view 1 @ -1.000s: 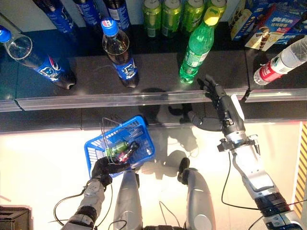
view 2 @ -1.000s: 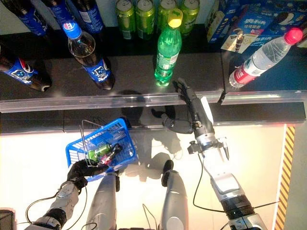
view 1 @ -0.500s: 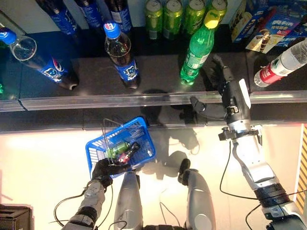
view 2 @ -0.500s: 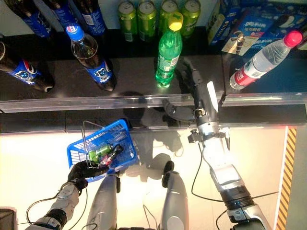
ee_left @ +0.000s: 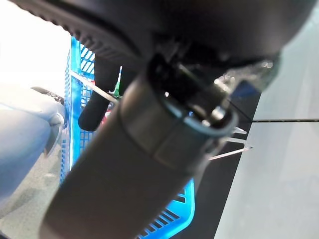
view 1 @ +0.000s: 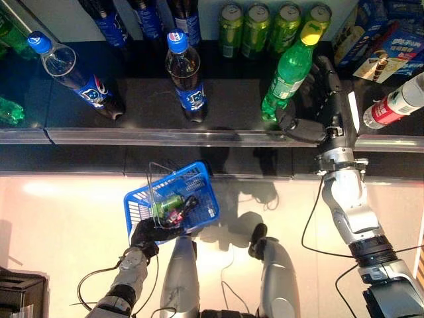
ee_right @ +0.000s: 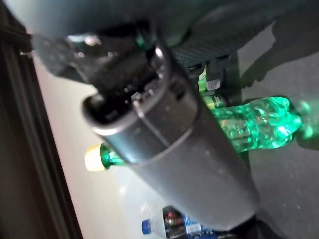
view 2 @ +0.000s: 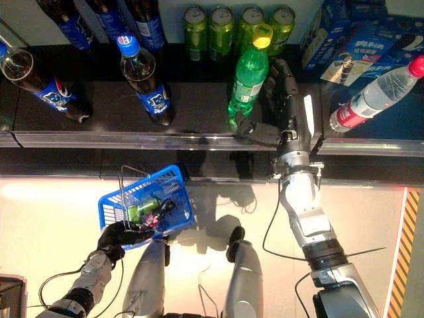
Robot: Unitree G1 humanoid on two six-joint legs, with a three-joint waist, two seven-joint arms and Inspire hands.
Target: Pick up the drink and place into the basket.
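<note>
While beside bottle (view 1: 286, 71) (perhaps touching), hand (view 1: 317, 106).

Both eye views look steeply down from the head, sharing the dark shelf (view 1: 165, 112) at twelve o'clock and the floor below. Each wrist view looks along its own hand from very close.

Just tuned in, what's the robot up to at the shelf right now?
The right hand is on the dark shelf beside the green bottle, thumb near the bottle's base and fingers along its side, open and not yet closed round it. The bottle stands upright. The left hand holds the blue basket low in front of the shelf by its wire handle; the basket already holds a couple of small items. Cola bottles, green cans and a water bottle stand untouched.
</note>
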